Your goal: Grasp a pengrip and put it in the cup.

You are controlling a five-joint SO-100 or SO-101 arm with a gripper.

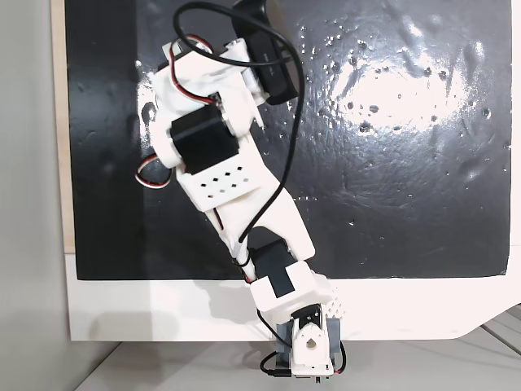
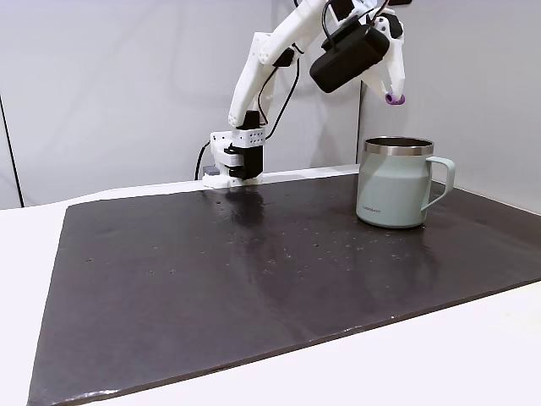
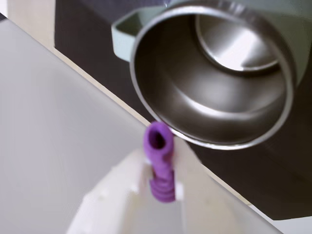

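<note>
Glossy black mat (image 2: 254, 279) on a white table (image 2: 439, 355), grey wall behind. Gripper (image 2: 394, 95) raised, jaws narrow and clamped on the pengrip (image 3: 160, 163): a soft purple ribbed tube, long axis along the fingers, open end pointing out past the tips. Below and just ahead of the gripper stands the cup (image 2: 394, 182), pale green outside, brushed-steel inside, loop handle.

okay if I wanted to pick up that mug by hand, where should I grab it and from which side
Probably the loop handle of the cup. In a fixed view it sticks out to the right with an open gap for fingers, so come from the right. The cup stands upright on the dark mat, and the gripper hangs above its rim holding the pengrip, crowding the top.
</note>
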